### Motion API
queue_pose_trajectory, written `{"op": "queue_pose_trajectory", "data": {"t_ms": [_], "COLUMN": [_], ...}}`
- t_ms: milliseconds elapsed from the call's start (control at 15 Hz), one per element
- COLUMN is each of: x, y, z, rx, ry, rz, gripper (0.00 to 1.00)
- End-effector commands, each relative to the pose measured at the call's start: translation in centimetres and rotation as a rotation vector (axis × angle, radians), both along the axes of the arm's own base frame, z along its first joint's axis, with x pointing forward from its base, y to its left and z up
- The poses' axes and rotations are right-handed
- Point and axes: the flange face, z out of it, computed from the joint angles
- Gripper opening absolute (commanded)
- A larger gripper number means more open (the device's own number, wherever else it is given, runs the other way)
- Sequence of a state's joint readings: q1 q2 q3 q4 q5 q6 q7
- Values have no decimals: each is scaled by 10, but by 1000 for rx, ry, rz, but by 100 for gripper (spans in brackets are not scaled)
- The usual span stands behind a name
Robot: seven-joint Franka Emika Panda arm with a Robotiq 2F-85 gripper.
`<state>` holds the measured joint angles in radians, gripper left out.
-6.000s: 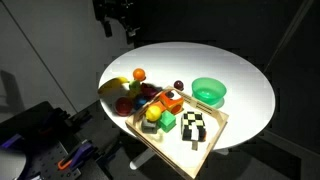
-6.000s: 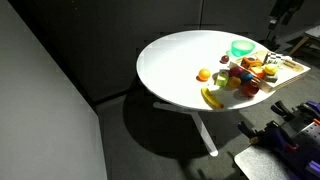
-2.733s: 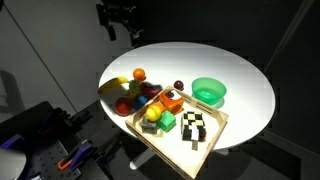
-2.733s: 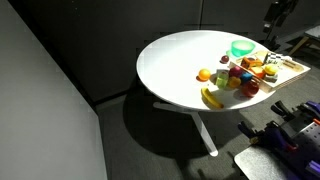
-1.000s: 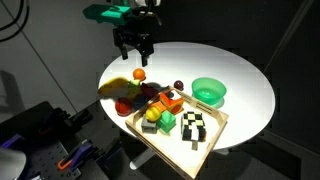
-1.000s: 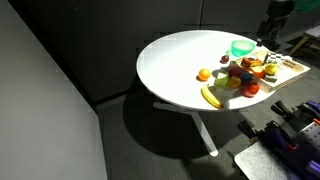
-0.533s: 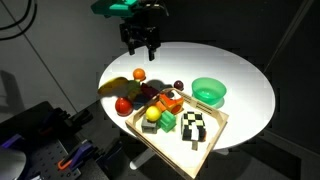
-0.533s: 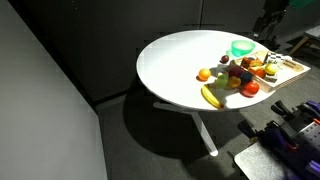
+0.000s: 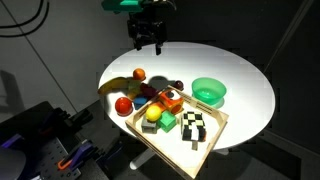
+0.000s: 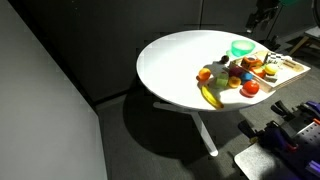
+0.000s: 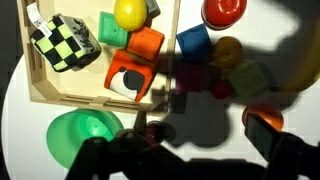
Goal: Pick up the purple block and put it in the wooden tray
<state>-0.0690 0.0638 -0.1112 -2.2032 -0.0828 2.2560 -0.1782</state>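
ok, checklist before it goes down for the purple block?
1. Jaws open and empty: ok; the gripper holds nothing.
2. Sight of the purple block: ok, on the table, outside the wooden tray.
3. Room around it: not ok, fruit crowds it.
4. Gripper lined up over it: cannot tell; it hangs high.
5. Bare spot in the tray: ok.

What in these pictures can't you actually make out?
- Purple block: wrist view, lies in deep shadow, so its colour and edges are murky.
- Toy pile: exterior view, some pieces partly hidden where they overlap.
- Wooden tray: wrist view, cut off by the top edge.
- Hand: exterior view, tiny and dark against the dark wall.
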Motion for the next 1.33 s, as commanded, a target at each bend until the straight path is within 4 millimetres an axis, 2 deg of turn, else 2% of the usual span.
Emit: {"op": "queue_pose_trajectory", "data": {"t_ms": [0, 467, 600, 1067, 1267], "x": [17, 29, 23, 24, 31], "y": [2, 11, 10, 12, 15], "z": [4, 6, 0, 1, -10], "rx": [-22, -8, -3, -2, -12], "ry": [8, 25, 17, 27, 48], "rz": [-11, 12, 22, 25, 20], "gripper": [100, 100, 100, 100, 100]}}
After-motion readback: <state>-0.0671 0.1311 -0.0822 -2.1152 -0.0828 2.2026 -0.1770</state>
